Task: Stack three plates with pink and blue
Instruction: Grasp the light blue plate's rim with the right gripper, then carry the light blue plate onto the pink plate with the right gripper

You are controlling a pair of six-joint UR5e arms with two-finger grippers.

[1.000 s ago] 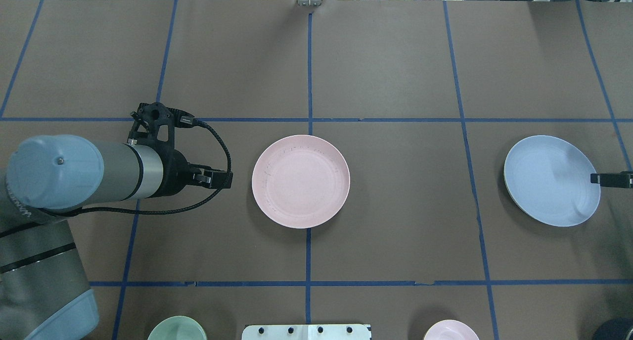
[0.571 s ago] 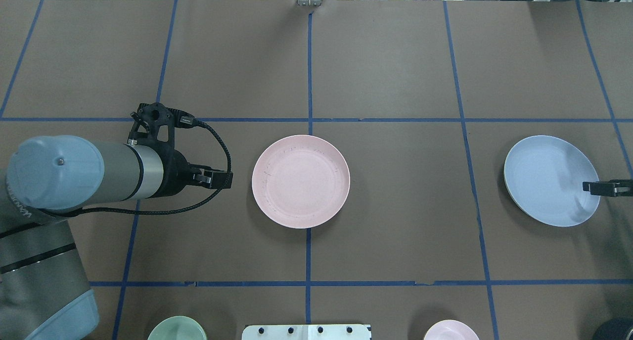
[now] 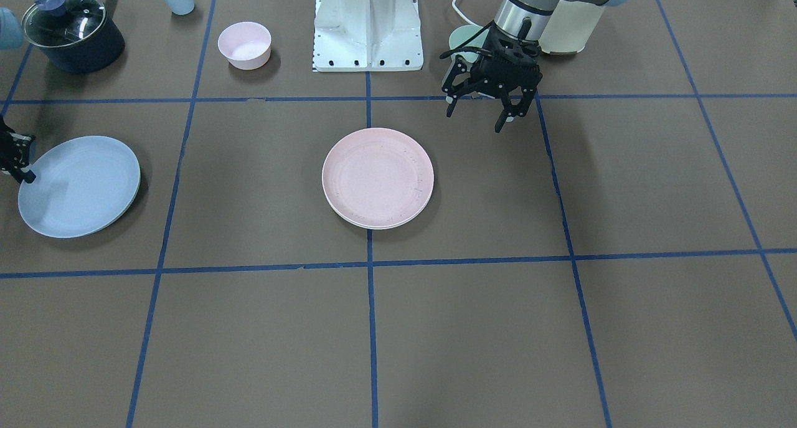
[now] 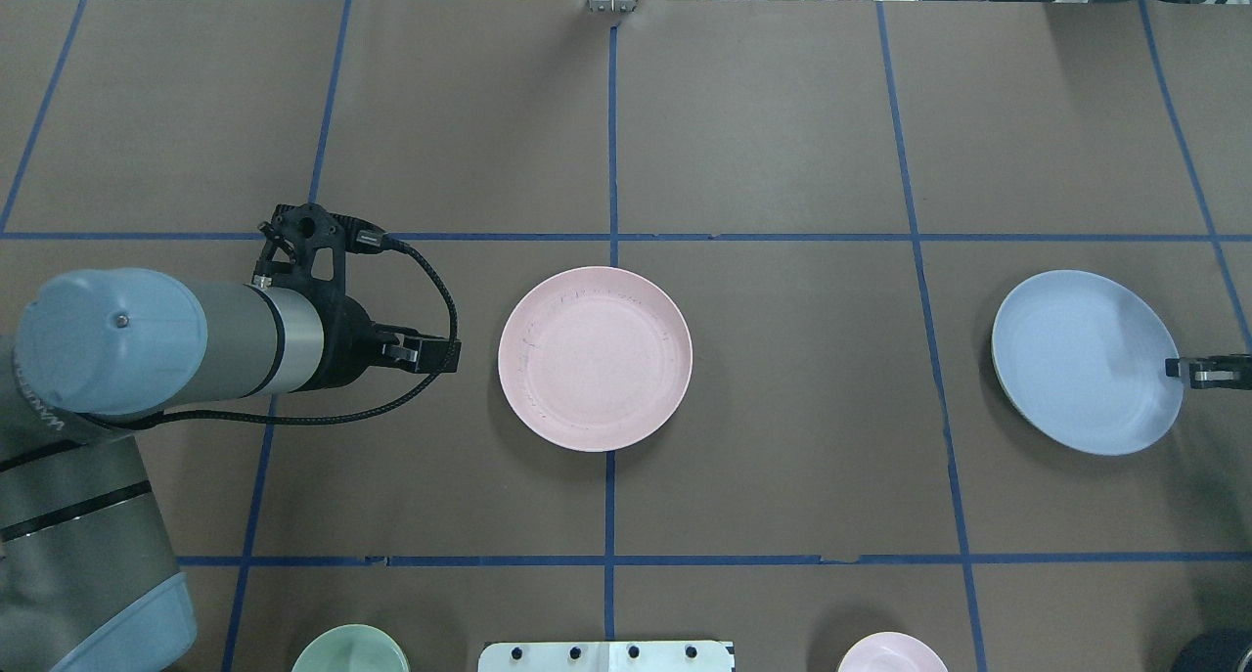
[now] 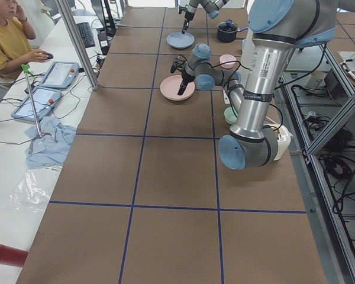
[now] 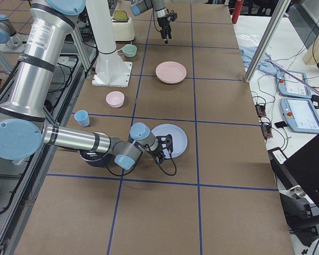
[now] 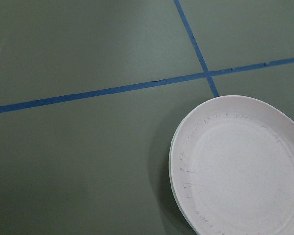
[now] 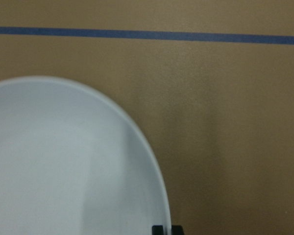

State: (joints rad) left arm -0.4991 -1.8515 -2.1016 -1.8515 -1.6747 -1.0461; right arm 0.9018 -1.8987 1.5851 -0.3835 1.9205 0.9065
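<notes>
The right pincer [image 4: 1208, 371] is closing on the outer rim of the blue plate [image 4: 1086, 362], and the fingertips seen from the right wrist are sitting right at that rim with no gap showing. The blue plate is lying close to the right edge of the counter [image 4: 782, 437], roughly midway between the near and far edges. I cannot tell whether it is already clearing the surface.

The pink plate [image 3: 378, 177] is resting at the middle of the counter, well apart from the blue one. A paler rim [image 3: 356, 222] is peeking out beneath it, which I am taking to be the cream-white plate, so the stack is probably lacking only the blue.

The left pincer [image 3: 479, 113] is hanging open and empty, near the pink plate on the side facing the counter's left edge.

So the step in hand appears to be fetching the blue plate. The next move is calling for a lift by the rim, a level carry toward the centre, and a lowering squarely over the pink before letting go.
</notes>
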